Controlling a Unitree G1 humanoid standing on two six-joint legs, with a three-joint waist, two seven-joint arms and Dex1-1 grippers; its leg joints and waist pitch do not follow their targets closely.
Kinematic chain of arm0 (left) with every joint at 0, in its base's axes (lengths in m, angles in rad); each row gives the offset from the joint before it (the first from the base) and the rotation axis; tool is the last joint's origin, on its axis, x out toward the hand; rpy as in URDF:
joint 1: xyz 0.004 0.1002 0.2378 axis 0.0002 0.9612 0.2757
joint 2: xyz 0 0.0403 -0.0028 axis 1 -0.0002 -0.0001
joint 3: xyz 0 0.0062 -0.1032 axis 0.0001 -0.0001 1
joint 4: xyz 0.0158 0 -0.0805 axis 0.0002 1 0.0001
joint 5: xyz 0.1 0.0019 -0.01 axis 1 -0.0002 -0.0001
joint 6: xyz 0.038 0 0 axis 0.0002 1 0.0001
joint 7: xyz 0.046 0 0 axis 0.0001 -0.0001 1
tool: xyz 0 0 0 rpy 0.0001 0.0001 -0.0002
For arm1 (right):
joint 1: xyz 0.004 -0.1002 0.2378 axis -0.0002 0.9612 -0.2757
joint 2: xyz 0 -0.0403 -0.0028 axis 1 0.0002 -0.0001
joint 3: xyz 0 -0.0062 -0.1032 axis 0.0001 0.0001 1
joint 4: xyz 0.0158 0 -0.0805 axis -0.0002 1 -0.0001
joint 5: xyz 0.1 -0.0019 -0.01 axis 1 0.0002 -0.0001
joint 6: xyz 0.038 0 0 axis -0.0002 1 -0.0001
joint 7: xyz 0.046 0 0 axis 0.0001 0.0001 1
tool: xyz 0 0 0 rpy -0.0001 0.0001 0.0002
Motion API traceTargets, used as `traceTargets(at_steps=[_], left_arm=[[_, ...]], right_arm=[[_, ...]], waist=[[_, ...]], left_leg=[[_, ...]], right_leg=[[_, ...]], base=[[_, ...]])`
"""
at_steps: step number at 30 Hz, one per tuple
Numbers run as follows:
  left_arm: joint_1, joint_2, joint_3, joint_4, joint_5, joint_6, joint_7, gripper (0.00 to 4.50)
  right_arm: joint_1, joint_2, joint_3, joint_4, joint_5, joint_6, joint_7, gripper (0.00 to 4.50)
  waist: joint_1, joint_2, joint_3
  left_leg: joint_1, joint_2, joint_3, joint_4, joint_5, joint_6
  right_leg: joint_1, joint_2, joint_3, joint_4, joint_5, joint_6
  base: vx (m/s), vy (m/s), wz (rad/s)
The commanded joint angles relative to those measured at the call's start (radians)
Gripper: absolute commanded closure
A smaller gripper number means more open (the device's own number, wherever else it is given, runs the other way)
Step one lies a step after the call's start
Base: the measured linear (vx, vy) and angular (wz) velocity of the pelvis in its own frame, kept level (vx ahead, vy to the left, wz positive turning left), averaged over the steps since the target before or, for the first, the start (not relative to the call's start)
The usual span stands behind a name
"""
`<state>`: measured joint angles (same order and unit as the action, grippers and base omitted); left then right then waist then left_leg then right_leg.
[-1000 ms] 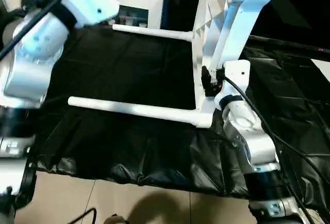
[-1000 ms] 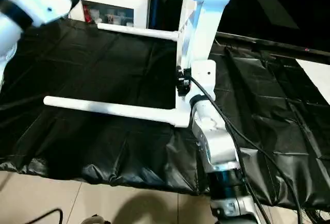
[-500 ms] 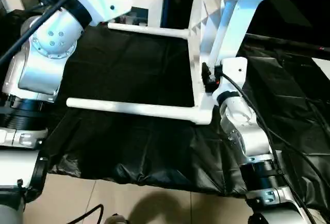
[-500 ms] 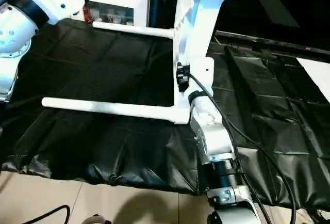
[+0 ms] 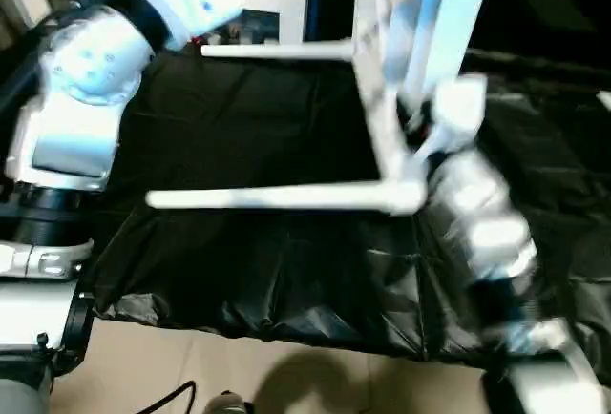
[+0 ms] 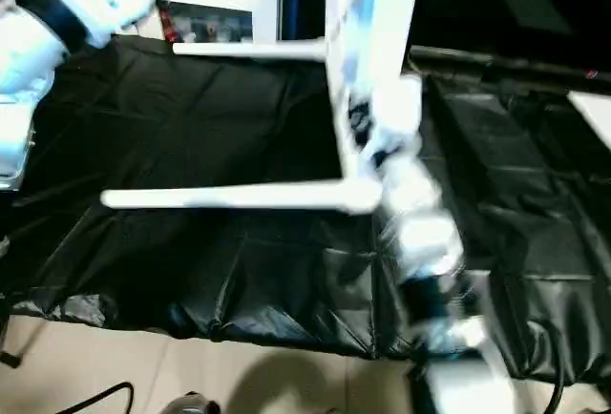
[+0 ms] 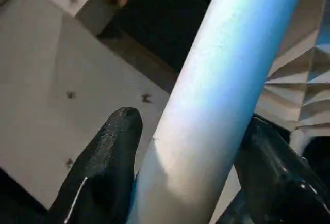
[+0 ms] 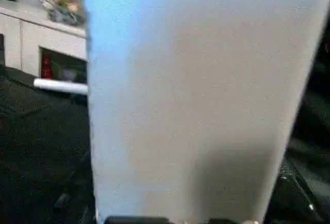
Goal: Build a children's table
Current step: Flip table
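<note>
Left tool (image 7: 192,123) pinches the leg (image 7: 227,69): black fingers (image 7: 108,146) sit on either side of the white tube, and both look to be touching it. Right tool (image 5: 412,133) is up against the top (image 5: 374,80), low on its edge near the corner socket. Its wrist view has a broad white surface pressed close. Can't tell if it is spread or clamped.

Table lies on its side on the black sheet (image 5: 239,118). The top stands upright on one long edge, ribbed underside facing the robot's left. All visible legs point left and run level. Near lower leg (image 5: 267,196) lies along the sheet, and the far lower leg (image 5: 277,50) runs parallel behind it. The gripped leg is one of the upper ones, high above the sheet and crossing the upper edge of the head views.

Why held this way, as a judgement: the legs look seated already, so the build seems nearly done, with only righting left. A high grip on the upper leg gives leverage to tip the table. The right tool at the lower corner likely braces or pivots the top so it doesn't slide on the slick sheet. Risks are the tapered tube slipping in the pinch, or the leg pulling out of its socket under side load.

Floor (image 5: 143,366) shows just past the sheet's front edge.
</note>
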<state>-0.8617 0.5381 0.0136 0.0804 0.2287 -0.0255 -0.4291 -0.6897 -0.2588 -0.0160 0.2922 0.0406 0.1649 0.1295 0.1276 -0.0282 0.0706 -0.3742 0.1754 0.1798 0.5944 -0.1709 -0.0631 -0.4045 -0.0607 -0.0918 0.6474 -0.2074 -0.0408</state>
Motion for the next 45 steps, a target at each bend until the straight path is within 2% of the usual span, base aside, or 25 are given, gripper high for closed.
traceTargets(at_steps=[1, 2, 5, 6, 7, 8, 10, 11, 13, 17, 18, 21, 23, 26, 29, 34, 35, 36, 38, 39, 40, 41, 42, 43, 45], left_arm=[[0.036, -0.044, 0.114, 0.021, -0.156, 0.067, 0.075, 1.91], [0.053, -0.058, 0.157, -0.004, -0.175, 0.098, 0.088, 1.91], [0.078, -0.090, 0.219, -0.032, -0.211, 0.131, 0.127, 1.91], [0.106, -0.110, 0.265, -0.061, -0.238, 0.180, 0.144, 1.91], [0.106, -0.110, 0.265, -0.061, -0.238, 0.180, 0.144, 1.92], [0.128, -0.113, 0.278, -0.075, -0.245, 0.204, 0.139, 1.92], [0.180, -0.116, 0.287, -0.105, -0.252, 0.242, 0.118, 1.92], [0.187, -0.119, 0.287, -0.110, -0.257, 0.250, 0.115, 1.93], [0.201, -0.120, 0.283, -0.120, -0.262, 0.259, 0.106, 1.98], [0.205, -0.124, 0.284, -0.127, -0.264, 0.275, 0.105, 1.99], [0.205, -0.124, 0.284, -0.128, -0.264, 0.275, 0.105, 2.00], [0.206, -0.124, 0.281, -0.126, -0.269, 0.284, 0.107, 2.00], [0.207, -0.119, 0.276, -0.122, -0.272, 0.287, 0.108, 2.01], [0.204, -0.114, 0.271, -0.113, -0.275, 0.293, 0.114, 2.01], [0.196, -0.112, 0.265, -0.102, -0.275, 0.299, 0.117, 2.05], [0.190, -0.109, 0.258, -0.085, -0.274, 0.299, 0.120, 2.13], [0.192, -0.110, 0.258, -0.085, -0.276, 0.292, 0.112, 2.15], [0.192, -0.110, 0.258, -0.085, -0.276, 0.292, 0.112, 2.18], [0.193, -0.111, 0.257, -0.085, -0.284, 0.269, 0.095, 2.24], [0.194, -0.109, 0.253, -0.085, -0.301, 0.237, 0.070, 2.30], [0.194, -0.109, 0.253, -0.085, -0.303, 0.236, 0.068, 2.30], [0.195, -0.105, 0.249, -0.084, -0.308, 0.220, 0.058, 2.35], [0.199, -0.098, 0.244, -0.082, -0.317, 0.204, 0.042, 2.39], [0.199, -0.098, 0.244, -0.082, -0.317, 0.204, 0.042, 2.39], [0.201, -0.093, 0.241, -0.080, -0.319, 0.195, 0.033, 2.44]], right_arm=[[-0.063, -0.049, -0.018, -0.039, -0.008, -0.025, 0.068, 2.52], [-0.098, -0.083, -0.030, -0.037, 0.001, -0.023, 0.083, 2.52], [-0.162, -0.130, -0.059, -0.034, 0.004, -0.037, 0.080, 2.53], [-0.216, -0.156, -0.090, -0.029, 0.016, -0.035, 0.076, 2.54], [-0.216, -0.156, -0.090, -0.029, 0.016, -0.035, 0.076, 2.55], [-0.238, -0.169, -0.096, -0.028, 0.020, -0.026, 0.085, 2.55], [-0.269, -0.192, -0.085, -0.029, 0.048, -0.003, 0.162, 2.55], [-0.269, -0.198, -0.071, -0.033, 0.052, 0.000, 0.191, 2.22], [-0.263, -0.204, -0.045, -0.040, 0.047, 0.004, 0.232, 1.89], [-0.245, -0.188, -0.026, -0.051, 0.065, 0.004, 0.265, 1.65], [-0.245, -0.188, -0.026, -0.051, 0.065, 0.004, 0.265, 1.49], [-0.235, -0.187, -0.019, -0.061, 0.080, -0.005, 0.300, 1.38], [-0.227, -0.188, -0.019, -0.075, 0.091, -0.008, 0.330, 1.13], [-0.209, -0.190, -0.031, -0.107, 0.126, -0.008, 0.369, 1.07], [-0.193, -0.194, -0.049, -0.135, 0.167, -0.005, 0.393, 0.65], [-0.164, -0.208, -0.090, -0.174, 0.225, 0.004, 0.449, 0.22], [-0.154, -0.209, -0.117, -0.190, 0.272, 0.010, 0.474, 0.18], [-0.154, -0.209, -0.117, -0.190, 0.272, 0.010, 0.474, 0.12], [-0.153, -0.198, -0.158, -0.209, 0.334, 0.023, 0.476, 0.01], [-0.160, -0.179, -0.210, -0.219, 0.398, 0.039, 0.456, 0.00], [-0.161, -0.177, -0.214, -0.220, 0.402, 0.040, 0.454, 0.00], [-0.167, -0.163, -0.254, -0.213, 0.433, 0.040, 0.425, 0.00], [-0.171, -0.134, -0.354, -0.179, 0.518, 0.049, 0.366, 0.00], [-0.171, -0.134, -0.354, -0.179, 0.518, 0.049, 0.366, 0.00], [-0.157, -0.126, -0.396, -0.159, 0.559, 0.054, 0.359, 0.00]], waist=[[0.008, -0.022, -0.079], [0.010, -0.020, -0.077], [0.012, -0.021, -0.077], [0.013, -0.031, -0.077], [0.013, -0.029, -0.079], [0.017, -0.026, -0.079], [0.018, -0.028, -0.079], [0.020, -0.025, -0.078], [0.023, -0.024, -0.075], [0.026, -0.030, -0.073], [0.026, -0.026, -0.071], [0.026, -0.027, -0.072], [0.026, -0.029, -0.071], [0.024, -0.028, -0.073], [0.020, -0.025, -0.074], [0.022, -0.020, -0.073], [0.022, -0.021, -0.072], [0.024, -0.020, -0.073], [0.027, -0.023, -0.075], [0.030, -0.022, -0.075], [0.031, -0.023, -0.076], [0.036, -0.021, -0.076], [0.038, -0.024, -0.076], [0.040, -0.022, -0.077], [0.041, -0.021, -0.078]], left_leg=[[0.002, 0.042, -0.016, -0.049, -0.070, 0.024], [0.001, 0.041, -0.017, -0.049, -0.069, 0.030], [0.006, 0.046, -0.017, -0.049, -0.078, 0.032], [0.006, 0.047, -0.015, -0.049, -0.077, 0.036], [0.006, 0.048, -0.017, -0.049, -0.073, 0.034], [0.008, 0.048, -0.016, -0.048, -0.065, 0.041], [0.004, 0.049, -0.018, -0.048, -0.057, 0.049], [0.007, 0.050, -0.017, -0.047, -0.067, 0.050], [0.011, 0.053, -0.018, -0.050, -0.085, 0.044], [0.018, 0.056, -0.022, -0.056, -0.154, 0.006], [0.020, 0.055, -0.023, -0.057, -0.181, -0.004], [0.020, 0.054, -0.025, -0.059, -0.209, -0.017], [0.018, 0.053, -0.026, -0.059, -0.218, -0.018], [0.016, 0.053, -0.026, -0.058, -0.213, -0.007], [0.014, 0.051, -0.026, -0.057, -0.193, 0.003], [0.021, 0.053, -0.027, -0.059, -0.227, 0.002], [0.022, 0.053, -0.028, -0.060, -0.235, 0.002], [0.024, 0.054, -0.028, -0.059, -0.239, 0.004], [0.022, 0.054, -0.027, -0.059, -0.227, 0.007], [0.022, 0.055, -0.028, -0.060, -0.220, 0.010], [0.023, 0.056, -0.028, -0.060, -0.217, 0.010], [0.023, 0.057, -0.028, -0.060, -0.211, 0.007], [0.025, 0.056, -0.027, -0.061, -0.215, 0.005], [0.027, 0.057, -0.028, -0.063, -0.215, 0.005], [0.028, 0.059, -0.028, -0.064, -0.220, -0.013]], right_leg=[[0.071, -0.097, 0.071, -0.068, -0.051, -0.132], [0.069, -0.094, 0.069, -0.071, -0.082, -0.120], [0.064, -0.092, 0.067, -0.073, -0.131, -0.110], [0.061, -0.090, 0.066, -0.074, -0.136, -0.108], [0.064, -0.092, 0.066, -0.067, -0.127, -0.114], [0.058, -0.090, 0.065, -0.069, -0.115, -0.115], [0.061, -0.091, 0.064, -0.065, -0.092, -0.123], [0.056, -0.090, 0.066, -0.069, -0.097, -0.123], [0.053, -0.088, 0.066, -0.072, -0.106, -0.123], [0.051, -0.092, 0.066, -0.080, -0.178, -0.105], [0.051, -0.094, 0.066, -0.084, -0.212, -0.097], [0.051, -0.094, 0.067, -0.089, -0.251, -0.079], [0.053, -0.095, 0.067, -0.092, -0.269, -0.071], [0.055, -0.096, 0.068, -0.092, -0.258, -0.062], [0.055, -0.094, 0.066, -0.091, -0.249, -0.076], [0.051, -0.093, 0.064, -0.099, -0.299, -0.071], [0.049, -0.092, 0.064, -0.100, -0.310, -0.069], [0.049, -0.095, 0.064, -0.102, -0.315, -0.069], [0.050, -0.095, 0.064, -0.100, -0.298, -0.075], [0.050, -0.096, 0.065, -0.099, -0.287, -0.076], [0.049, -0.095, 0.065, -0.098, -0.280, -0.075], [0.047, -0.094, 0.065, -0.095, -0.264, -0.080], [0.046, -0.093, 0.064, -0.095, -0.258, -0.084], [0.046, -0.096, 0.065, -0.096, -0.256, -0.085], [0.045, -0.093, 0.063, -0.091, -0.228, -0.091]], base=[[0.000, 0.000, 0.00], [0.000, 0.000, 0.00], [0.000, 0.000, 0.00], [0.000, 0.000, 0.00], [0.000, 0.000, 0.00], [0.000, 0.000, 0.00], [0.000, 0.000, 0.00], [0.000, 0.000, 0.00], [0.000, 0.000, 0.00], [0.000, 0.000, 0.00], [0.000, 0.000, 0.00], [0.000, 0.000, 0.00], [0.000, 0.000, 0.00], [0.000, 0.000, 0.00], [0.000, 0.000, 0.00], [0.000, 0.000, 0.00], [0.000, 0.000, 0.00], [0.000, 0.000, 0.00], [0.000, 0.000, 0.00], [0.000, 0.000, 0.00], [0.000, 0.000, 0.00], [0.000, 0.000, 0.00], [0.000, 0.000, 0.00], [0.000, 0.000, 0.00], [0.000, 0.000, 0.00]])
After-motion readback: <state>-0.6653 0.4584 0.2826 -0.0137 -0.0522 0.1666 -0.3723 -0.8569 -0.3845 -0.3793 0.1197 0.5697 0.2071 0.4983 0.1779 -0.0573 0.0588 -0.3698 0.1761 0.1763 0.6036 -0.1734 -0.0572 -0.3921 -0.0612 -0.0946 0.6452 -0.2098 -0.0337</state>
